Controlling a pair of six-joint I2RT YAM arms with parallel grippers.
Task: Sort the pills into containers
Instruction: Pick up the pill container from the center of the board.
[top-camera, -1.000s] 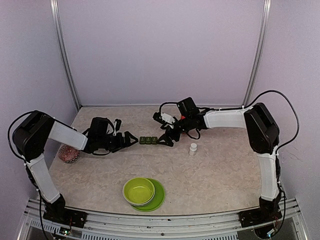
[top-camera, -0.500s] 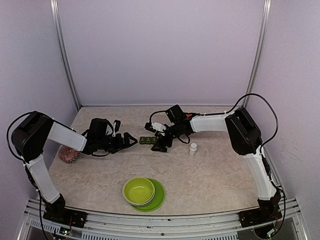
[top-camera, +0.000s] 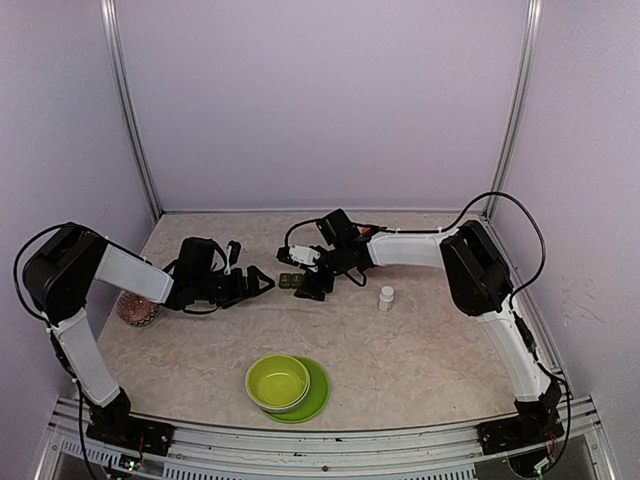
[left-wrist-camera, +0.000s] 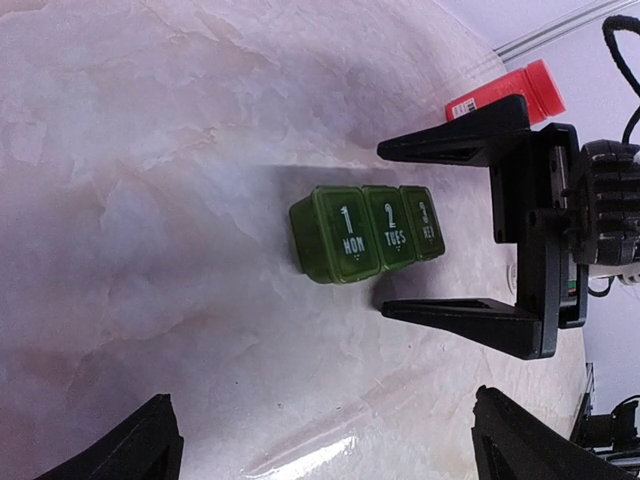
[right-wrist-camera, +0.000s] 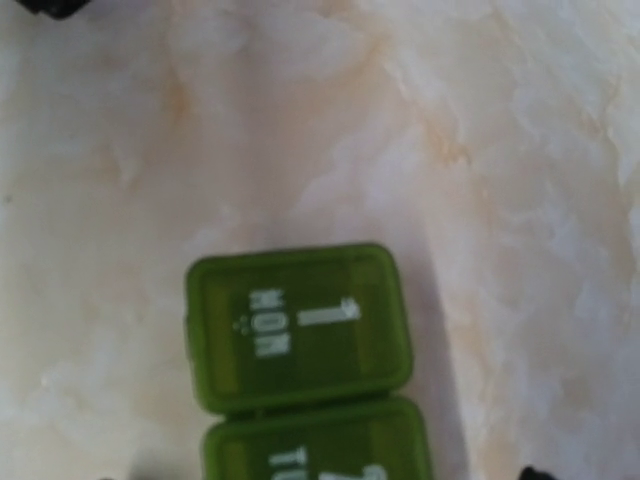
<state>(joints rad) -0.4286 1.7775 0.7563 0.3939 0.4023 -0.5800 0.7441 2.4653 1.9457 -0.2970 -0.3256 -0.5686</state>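
The containers (right-wrist-camera: 298, 328), MON compartment above TUES, lie shut on the marbled table (right-wrist-camera: 500, 150).

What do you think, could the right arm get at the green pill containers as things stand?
Probably yes. The right gripper is open, its fingers seeming to flank the containers at the WED end, with that end between them; the left gripper stands clear.

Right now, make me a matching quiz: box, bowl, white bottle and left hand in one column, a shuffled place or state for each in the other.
1 box
2 bowl
3 white bottle
4 left hand

A open, holding nothing
B on a plate
C upright, to the box's right
D lids shut, days printed on them

Pairs: 1-D, 2-B, 3-C, 4-A
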